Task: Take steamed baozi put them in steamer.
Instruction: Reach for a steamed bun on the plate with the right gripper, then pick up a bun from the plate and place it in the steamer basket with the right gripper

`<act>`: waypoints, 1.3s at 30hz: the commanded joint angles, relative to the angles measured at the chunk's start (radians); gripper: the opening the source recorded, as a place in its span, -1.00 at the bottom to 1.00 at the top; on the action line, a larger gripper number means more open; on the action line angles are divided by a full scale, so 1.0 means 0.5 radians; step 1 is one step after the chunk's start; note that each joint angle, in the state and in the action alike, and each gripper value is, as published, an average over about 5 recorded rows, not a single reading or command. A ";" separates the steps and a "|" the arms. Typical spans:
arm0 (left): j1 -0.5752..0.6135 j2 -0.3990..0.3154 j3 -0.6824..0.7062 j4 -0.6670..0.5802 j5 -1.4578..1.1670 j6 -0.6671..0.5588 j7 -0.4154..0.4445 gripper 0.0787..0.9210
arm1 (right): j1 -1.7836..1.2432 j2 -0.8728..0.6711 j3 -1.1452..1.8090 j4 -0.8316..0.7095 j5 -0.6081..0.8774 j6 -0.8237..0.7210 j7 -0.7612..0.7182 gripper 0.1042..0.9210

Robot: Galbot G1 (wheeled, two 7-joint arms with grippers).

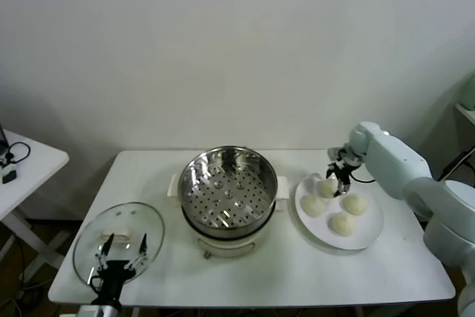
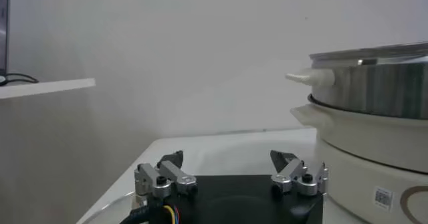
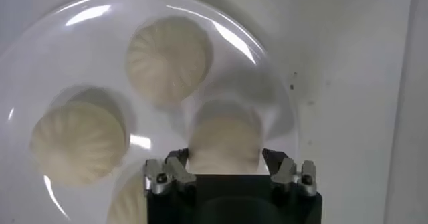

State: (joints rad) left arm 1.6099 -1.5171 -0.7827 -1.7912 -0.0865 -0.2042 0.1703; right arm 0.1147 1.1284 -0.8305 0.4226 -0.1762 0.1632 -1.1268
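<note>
Four steamed baozi lie on a white plate [image 1: 369, 231] at the right of the table. My right gripper [image 1: 339, 183] reaches down over the plate's far side. In the right wrist view this right gripper [image 3: 224, 160] is closing around one baozi [image 3: 224, 138], a fingertip to each side but not yet pressed to it, with the bun still on the plate. Three other baozi [image 3: 167, 58] [image 3: 77, 142] [image 1: 342, 223] lie loose around it. The steamer [image 1: 263, 162], a shiny perforated pot on a white base, stands at the table's middle with nothing in it. My left gripper [image 1: 119, 249] waits open at the front left.
A round glass lid [image 1: 89, 239] lies flat at the table's front left, under my left gripper [image 2: 227, 158]. The steamer's wall [image 2: 381, 91] rises close beside that gripper. A small white side table [image 1: 30, 161] stands further left.
</note>
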 commanded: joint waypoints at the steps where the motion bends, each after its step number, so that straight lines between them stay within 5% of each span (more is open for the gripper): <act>1: 0.002 -0.002 -0.001 -0.006 0.002 0.003 0.001 0.77 | -0.008 0.017 0.031 -0.022 -0.027 0.008 0.000 0.31; 12: 0.035 -0.013 -0.024 -0.050 0.009 0.001 -0.002 0.77 | 0.310 -0.180 -0.326 0.255 0.324 0.051 -0.053 0.21; 24: 0.084 -0.025 -0.043 -0.078 0.037 -0.014 -0.012 0.77 | 1.101 -0.379 -0.888 1.224 0.880 0.131 -0.051 0.17; 32: 0.100 -0.033 -0.045 -0.085 0.061 -0.021 -0.016 0.77 | 1.369 -0.128 -1.025 1.488 0.856 0.679 0.022 0.17; 39: 0.093 -0.049 -0.050 -0.095 0.076 -0.017 -0.017 0.77 | 1.259 0.214 -1.116 1.348 0.608 1.164 0.199 0.17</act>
State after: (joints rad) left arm 1.6555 -1.5421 -0.8080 -1.8379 -0.0506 -0.2134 0.1623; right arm 0.6836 1.1317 -1.3182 1.0355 0.1510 0.5443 -1.0764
